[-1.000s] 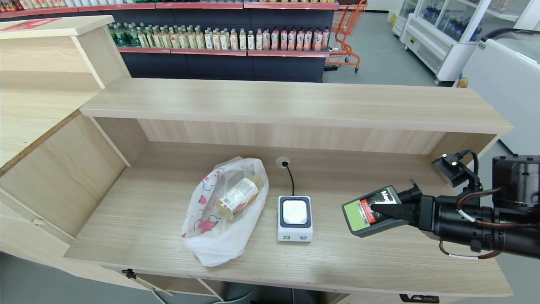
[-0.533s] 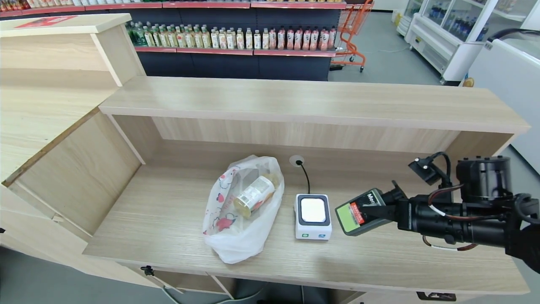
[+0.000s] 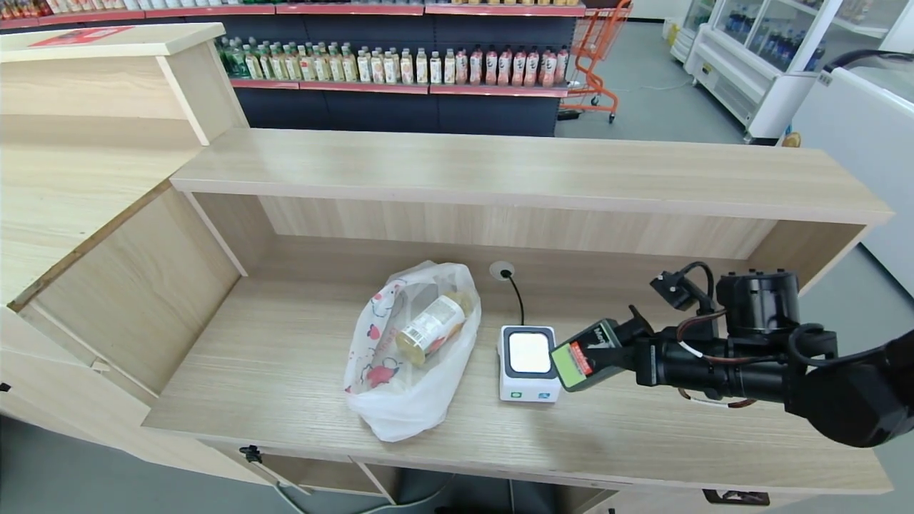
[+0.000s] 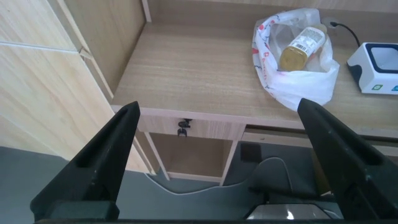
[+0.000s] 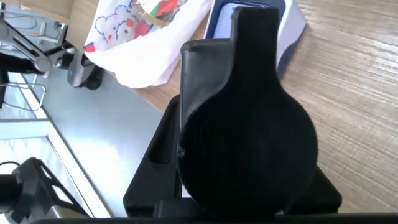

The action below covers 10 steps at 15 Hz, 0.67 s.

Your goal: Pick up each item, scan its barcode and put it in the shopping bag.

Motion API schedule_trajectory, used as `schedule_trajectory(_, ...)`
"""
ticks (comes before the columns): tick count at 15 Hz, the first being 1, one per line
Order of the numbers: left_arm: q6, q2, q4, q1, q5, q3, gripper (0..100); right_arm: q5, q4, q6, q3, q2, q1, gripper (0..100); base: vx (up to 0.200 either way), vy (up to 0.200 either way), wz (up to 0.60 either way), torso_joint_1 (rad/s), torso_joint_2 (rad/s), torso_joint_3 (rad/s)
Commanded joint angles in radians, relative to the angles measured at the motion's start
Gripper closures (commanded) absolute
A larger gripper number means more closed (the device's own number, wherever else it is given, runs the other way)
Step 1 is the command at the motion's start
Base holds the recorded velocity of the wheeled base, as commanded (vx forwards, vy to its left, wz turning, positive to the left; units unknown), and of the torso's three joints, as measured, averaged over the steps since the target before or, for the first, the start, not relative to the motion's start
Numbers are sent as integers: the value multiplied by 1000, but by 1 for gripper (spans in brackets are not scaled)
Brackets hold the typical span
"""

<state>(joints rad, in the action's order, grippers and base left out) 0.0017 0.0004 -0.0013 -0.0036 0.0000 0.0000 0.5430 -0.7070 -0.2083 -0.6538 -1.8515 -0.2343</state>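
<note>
The right jaws are closed on a green-and-black packet (image 3: 580, 357), held tilted above the bench (image 3: 271, 364), just beside the right edge of the scanner (image 3: 529, 360). The left jaws stand wide apart and empty, off the bench's front edge, well apart from the goods. The shopping bag (image 3: 400, 400) lies on the bench just left of the scanner. A bottle (image 3: 430, 330) lies on its side inside it.
</note>
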Motion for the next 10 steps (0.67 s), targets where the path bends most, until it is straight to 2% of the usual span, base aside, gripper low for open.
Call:
schedule_trajectory(1, 0, 0, 0, 2, 0, 0, 0, 0, -14, -2, -64, -74, -14, 100, 0, 0, 0, 0, 0, 0)
schedule_trajectory(10, 1, 1, 0, 1, 0, 0, 0, -1, -14, 1, -201, -203, -62, 100, 0, 0, 0, 0, 0, 0)
